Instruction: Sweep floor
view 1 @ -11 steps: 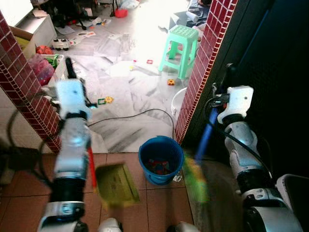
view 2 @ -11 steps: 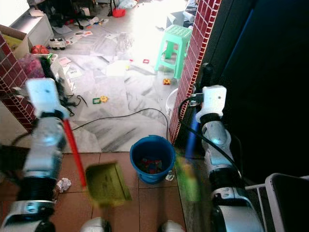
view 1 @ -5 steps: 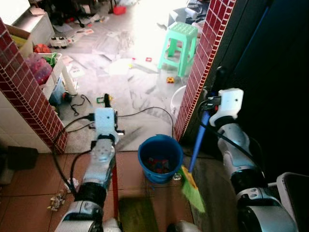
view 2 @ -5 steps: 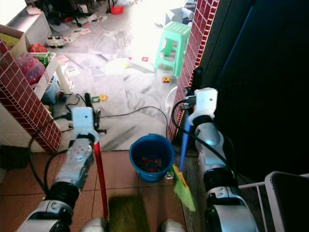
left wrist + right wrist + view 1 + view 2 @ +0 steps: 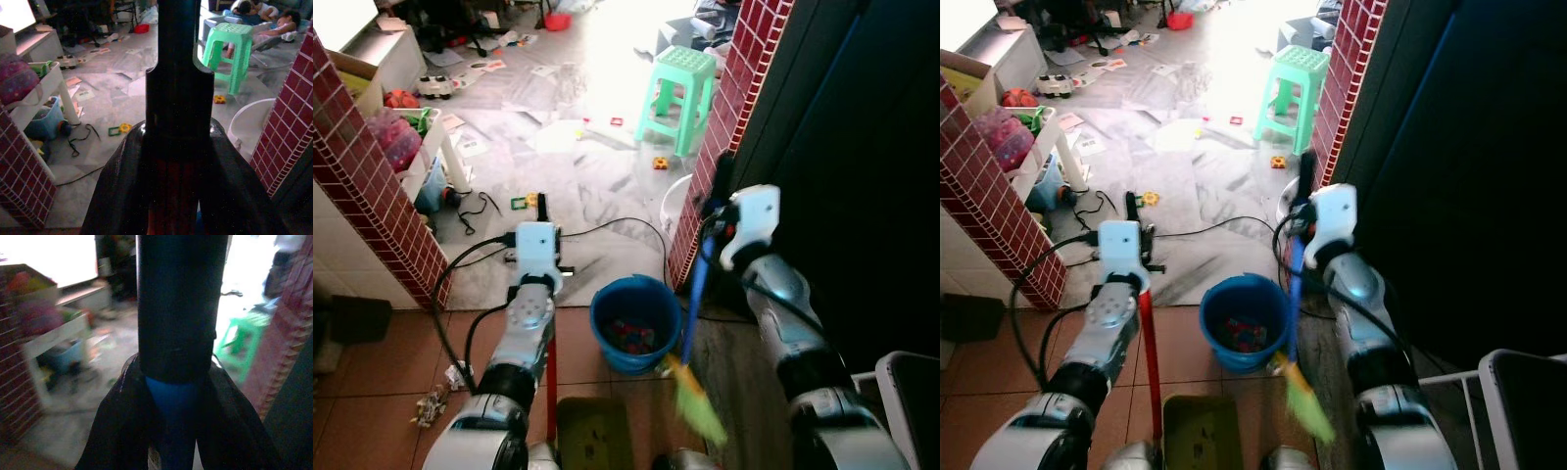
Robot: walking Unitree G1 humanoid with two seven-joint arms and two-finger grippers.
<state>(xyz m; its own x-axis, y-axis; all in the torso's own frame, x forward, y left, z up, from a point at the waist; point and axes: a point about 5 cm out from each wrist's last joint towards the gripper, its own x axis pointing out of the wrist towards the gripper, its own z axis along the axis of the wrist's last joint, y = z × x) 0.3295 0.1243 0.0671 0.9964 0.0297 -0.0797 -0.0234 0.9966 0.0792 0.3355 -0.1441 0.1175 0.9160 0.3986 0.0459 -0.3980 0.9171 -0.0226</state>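
My left gripper [image 5: 540, 206] is shut on the red handle [image 5: 551, 377] of an olive-green dustpan [image 5: 595, 433], whose pan sits low on the tiled floor by my feet. In the left wrist view the black fingers [image 5: 146, 147] clamp that red handle [image 5: 173, 205]. My right gripper [image 5: 722, 174] is shut on a broom's blue handle [image 5: 693, 294]; its green bristles [image 5: 697, 409] hang just right of a blue bucket [image 5: 634, 323] with small scraps inside. The right wrist view shows the blue handle [image 5: 171, 431] between the fingers. Crumpled paper litter [image 5: 435, 403] lies on the tiles to my left.
Red brick pillars stand at left [image 5: 382, 206] and right [image 5: 724, 127] of the opening. Beyond are a green stool [image 5: 682, 93], a white basin [image 5: 677, 201], a black cable [image 5: 607, 227] and scattered toys [image 5: 527, 202] on marble floor. A dark wall [image 5: 862, 147] fills the right.
My left arm swung in from the left toward the middle and the dustpan dropped down near my feet. The right arm carried the broom leftward, closer to the bucket.
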